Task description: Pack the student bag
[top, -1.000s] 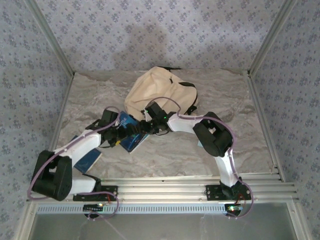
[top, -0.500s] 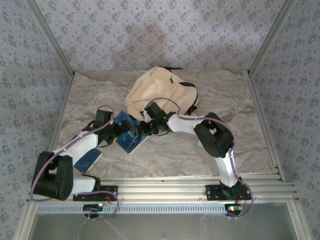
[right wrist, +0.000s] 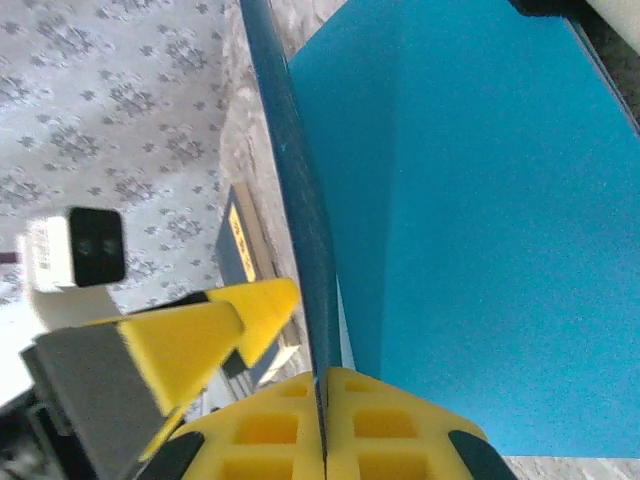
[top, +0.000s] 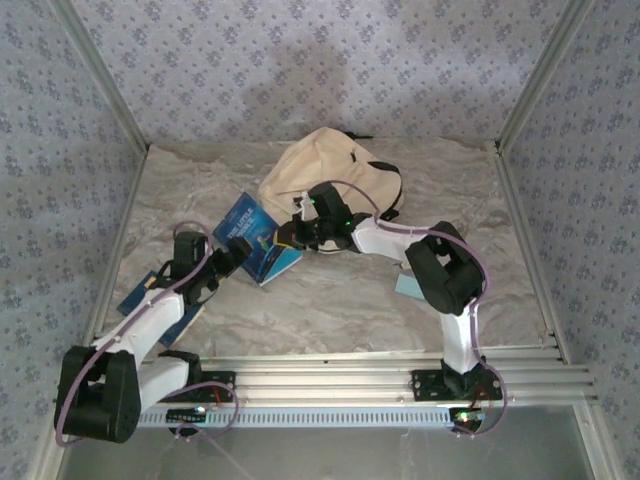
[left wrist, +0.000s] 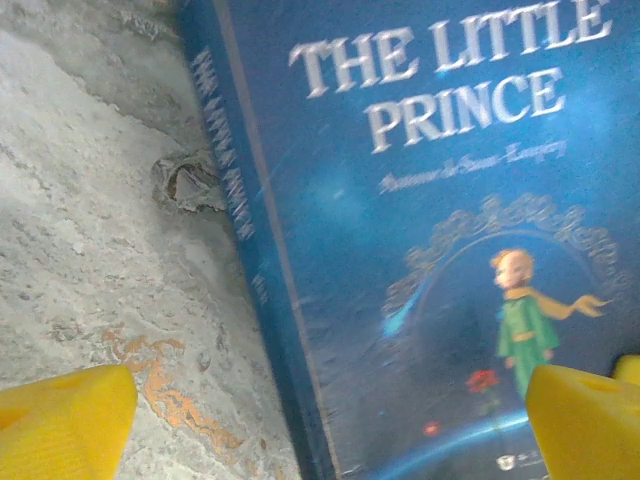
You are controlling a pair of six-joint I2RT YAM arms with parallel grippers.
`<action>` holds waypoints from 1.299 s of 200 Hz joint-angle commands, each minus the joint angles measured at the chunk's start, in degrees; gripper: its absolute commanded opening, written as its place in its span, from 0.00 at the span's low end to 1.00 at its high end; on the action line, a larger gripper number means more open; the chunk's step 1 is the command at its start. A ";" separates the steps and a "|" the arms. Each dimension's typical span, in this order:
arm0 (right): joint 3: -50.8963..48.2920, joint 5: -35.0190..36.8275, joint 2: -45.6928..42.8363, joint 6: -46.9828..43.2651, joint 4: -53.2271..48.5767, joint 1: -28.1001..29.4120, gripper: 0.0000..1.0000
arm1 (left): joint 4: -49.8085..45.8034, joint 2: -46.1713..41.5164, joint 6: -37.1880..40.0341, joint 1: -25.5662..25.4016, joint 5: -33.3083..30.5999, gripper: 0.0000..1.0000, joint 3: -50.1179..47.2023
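Note:
The student bag (top: 325, 172), cream with black straps, lies slumped at the back middle of the table. A blue book, "The Little Prince" (top: 250, 238) (left wrist: 430, 190), is tilted up just in front of it. My right gripper (top: 284, 237) (right wrist: 325, 395) is shut on the book's edge, the thin cover pinched between the yellow pads (right wrist: 400, 420). My left gripper (top: 229, 261) (left wrist: 330, 440) is open just left of the book, facing its cover and spine and not touching it. Its yellow fingers (right wrist: 205, 325) show in the right wrist view.
A second dark blue book (top: 138, 298) (right wrist: 240, 245) lies flat on the table under the left arm. A pale blue flat item (top: 408, 287) lies beside the right arm. The marbled tabletop (top: 330, 305) ends at papered walls on three sides and a metal rail (top: 350, 372) in front.
The left gripper has stayed open and shifted a little to the left. The right gripper has carried the book up and back towards the bag.

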 commanded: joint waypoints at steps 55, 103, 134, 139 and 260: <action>-3.40 -4.86 0.87 13.84 16.33 -2.71 0.00 | 27.50 6.45 -2.67 -1.62 0.22 0.93 -4.43; -5.26 -5.31 1.49 15.64 18.40 -3.27 0.00 | 38.73 14.94 -4.30 -4.44 -1.19 0.66 -4.12; -5.66 -5.18 1.56 15.32 17.94 -3.92 0.00 | 40.56 18.05 -4.81 -4.98 -1.42 0.25 -2.42; -5.66 -5.13 1.61 15.16 17.85 -3.91 0.00 | 40.41 18.07 -4.99 -5.09 -1.77 0.13 -2.34; -6.81 2.15 -3.98 3.15 3.69 -2.70 1.00 | 14.37 -4.53 -6.98 -5.37 -20.00 0.00 4.59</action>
